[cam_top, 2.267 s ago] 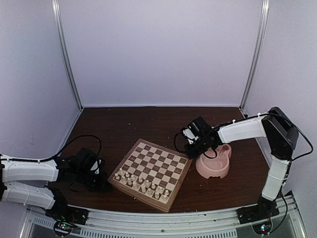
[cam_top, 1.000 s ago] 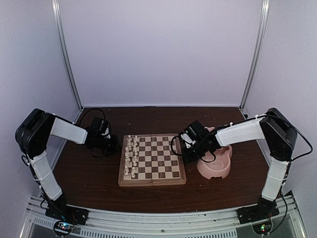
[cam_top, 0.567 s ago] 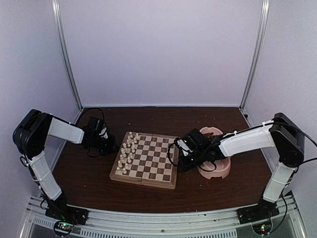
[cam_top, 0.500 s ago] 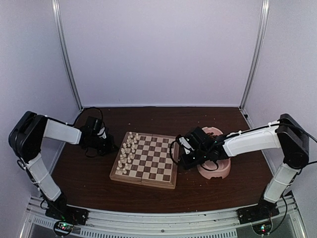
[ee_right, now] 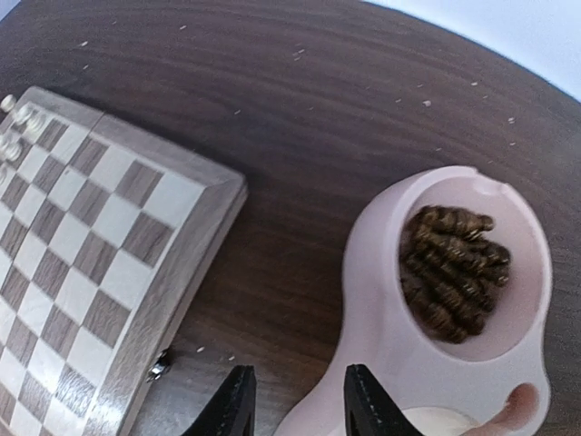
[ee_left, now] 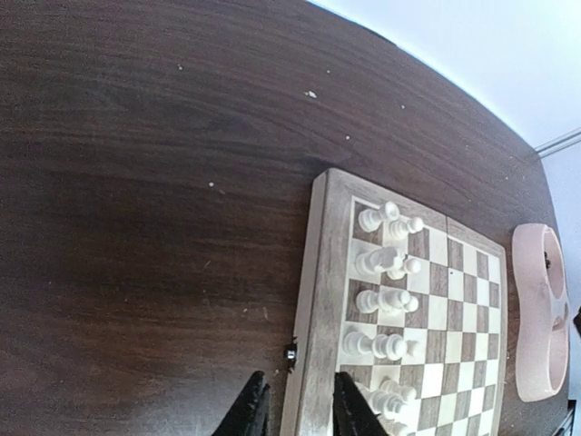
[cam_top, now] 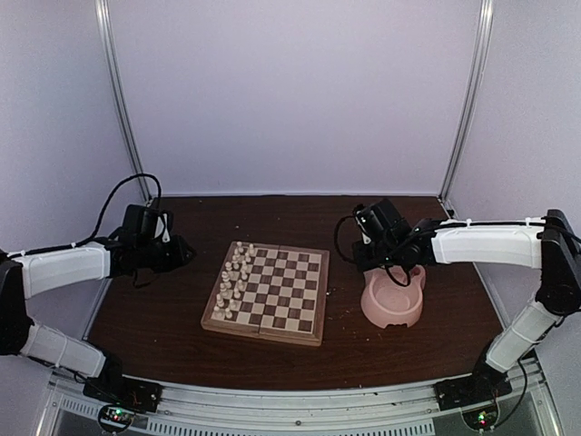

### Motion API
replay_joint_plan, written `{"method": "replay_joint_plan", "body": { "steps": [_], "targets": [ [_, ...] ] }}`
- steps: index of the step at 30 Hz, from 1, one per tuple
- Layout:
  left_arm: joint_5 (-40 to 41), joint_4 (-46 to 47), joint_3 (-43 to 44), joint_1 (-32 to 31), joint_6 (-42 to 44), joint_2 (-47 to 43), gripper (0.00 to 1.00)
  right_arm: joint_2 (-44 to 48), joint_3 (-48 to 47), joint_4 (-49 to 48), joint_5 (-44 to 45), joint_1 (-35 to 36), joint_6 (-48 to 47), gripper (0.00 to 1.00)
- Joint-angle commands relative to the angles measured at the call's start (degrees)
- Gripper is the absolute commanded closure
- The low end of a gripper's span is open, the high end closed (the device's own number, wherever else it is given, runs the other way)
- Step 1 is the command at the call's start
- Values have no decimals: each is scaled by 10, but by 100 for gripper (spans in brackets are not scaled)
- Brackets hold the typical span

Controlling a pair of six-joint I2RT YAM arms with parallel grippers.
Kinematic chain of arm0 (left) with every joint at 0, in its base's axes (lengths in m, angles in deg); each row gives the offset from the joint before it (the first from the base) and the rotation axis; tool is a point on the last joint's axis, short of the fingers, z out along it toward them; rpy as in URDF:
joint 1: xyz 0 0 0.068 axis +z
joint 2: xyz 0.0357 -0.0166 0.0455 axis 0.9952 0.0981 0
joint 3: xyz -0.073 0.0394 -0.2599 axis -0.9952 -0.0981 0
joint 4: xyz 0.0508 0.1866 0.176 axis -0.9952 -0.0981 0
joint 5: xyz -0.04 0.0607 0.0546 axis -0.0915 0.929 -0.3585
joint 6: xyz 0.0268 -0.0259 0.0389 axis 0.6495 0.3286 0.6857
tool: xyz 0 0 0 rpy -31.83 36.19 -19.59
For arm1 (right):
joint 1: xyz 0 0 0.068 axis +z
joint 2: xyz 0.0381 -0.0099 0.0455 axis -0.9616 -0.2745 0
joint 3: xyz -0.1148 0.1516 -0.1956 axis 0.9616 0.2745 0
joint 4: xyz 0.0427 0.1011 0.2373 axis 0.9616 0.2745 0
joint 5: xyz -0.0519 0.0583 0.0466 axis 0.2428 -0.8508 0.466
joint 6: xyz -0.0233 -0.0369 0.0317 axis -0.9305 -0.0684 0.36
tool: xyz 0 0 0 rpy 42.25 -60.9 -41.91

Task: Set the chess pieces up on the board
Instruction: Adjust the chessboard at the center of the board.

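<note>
The board (cam_top: 283,292) lies mid-table, slightly turned. Cream chess pieces (cam_top: 232,277) stand in two rows along its left side; the left wrist view shows those cream pieces (ee_left: 386,298) beside the board's rim (ee_left: 313,300). A heap of dark brown chess pieces (ee_right: 454,268) fills the far cup of the pink double bowl (cam_top: 392,304). My left gripper (cam_top: 180,252) hovers left of the board, open and empty, its fingertips (ee_left: 257,411) framing the board's edge. My right gripper (cam_top: 370,257) hangs between board and bowl, open and empty.
The bowl's rim (ee_right: 381,300) sits close to the board's right side (ee_right: 195,263), with a strip of dark table between them. A small metal latch (ee_left: 291,353) sticks out of the board's left edge. Crumbs dot the tabletop. White walls enclose the back and sides.
Both grippers have opened and drawn back from the board's sides, the left arm swinging out left and the right one lifting toward the bowl. The board stays where it was pushed.
</note>
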Motion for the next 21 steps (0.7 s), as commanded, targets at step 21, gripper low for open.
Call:
{"method": "replay_joint_plan", "body": {
  "steps": [21],
  "targets": [
    [6,23,-43,3,77,-80,53,-54,18,75,41,-6,34,39]
  ]
}}
